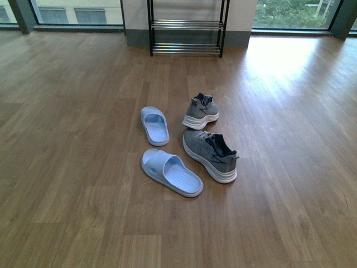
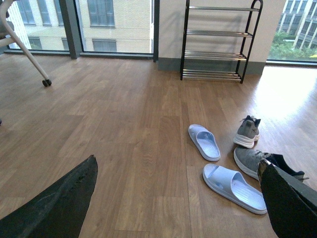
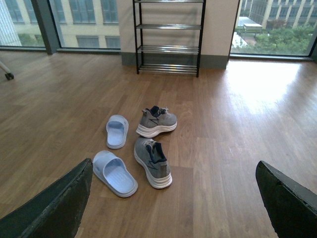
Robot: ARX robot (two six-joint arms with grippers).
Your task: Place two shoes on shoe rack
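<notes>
Two grey knit sneakers lie on the wooden floor: the near one point(image 1: 211, 154) point(image 3: 153, 161) and the far one point(image 1: 201, 110) point(image 3: 156, 120). To their left are two pale-blue slippers, one near point(image 1: 171, 171) and one far point(image 1: 154, 125). The shoe rack point(image 1: 186, 27) point(image 3: 169, 37) point(image 2: 219, 41), black frame with silver rods, stands empty against the far wall. Neither arm shows in the front view. My left gripper point(image 2: 178, 198) is open above bare floor, left of the near slipper point(image 2: 234, 187). My right gripper point(image 3: 173, 198) is open, high over the floor, with the near sneaker just beyond it.
Large windows run along the far wall on both sides of the rack. A white wheeled leg point(image 2: 29, 49) stands at the far left in the left wrist view. Sunlight glares on the floor at the right point(image 1: 279, 56).
</notes>
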